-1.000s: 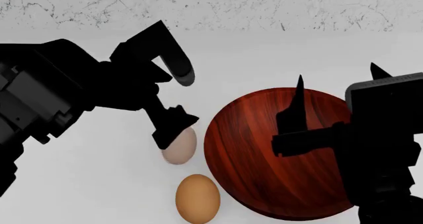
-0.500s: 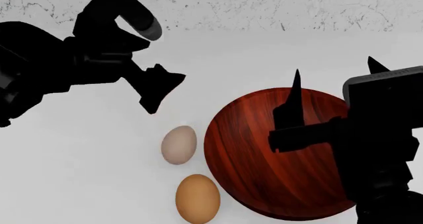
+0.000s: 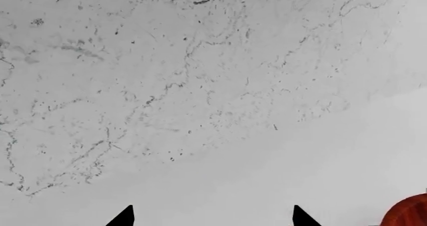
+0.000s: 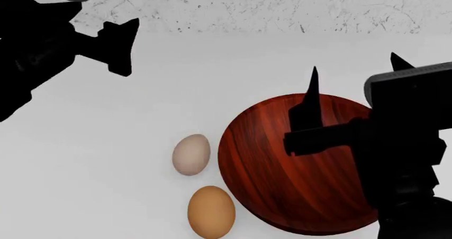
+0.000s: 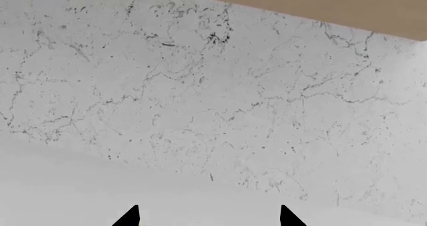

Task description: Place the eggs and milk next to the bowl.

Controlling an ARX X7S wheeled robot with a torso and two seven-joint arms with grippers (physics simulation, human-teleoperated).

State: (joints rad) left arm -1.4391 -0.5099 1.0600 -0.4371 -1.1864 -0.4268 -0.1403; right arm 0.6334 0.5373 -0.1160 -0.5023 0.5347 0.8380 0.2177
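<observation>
We see both small smooth eggs lying on the pale white tabletop, just left of the large round dark reddish-brown wooden bowl. The pale pinkish-beige egg sits farther from us; the orange-brown egg sits nearer, almost touching the bowl's rim. We judge the egg part of the task done: both rest beside the bowl, apart from either gripper.

The left gripper hangs high at the far left, well apart from the eggs. Its wrist view shows two fingertips spread wide with only bare marbled wall between them, so it is parted and carries nothing. We read this position as clear of the placed eggs.

The right gripper hovers over the bowl's far right side, fingertips likewise apart and empty, facing the wall.

The white milk carton appears in no view; we cannot say where it stands. Locating it looks like the remaining step.
</observation>
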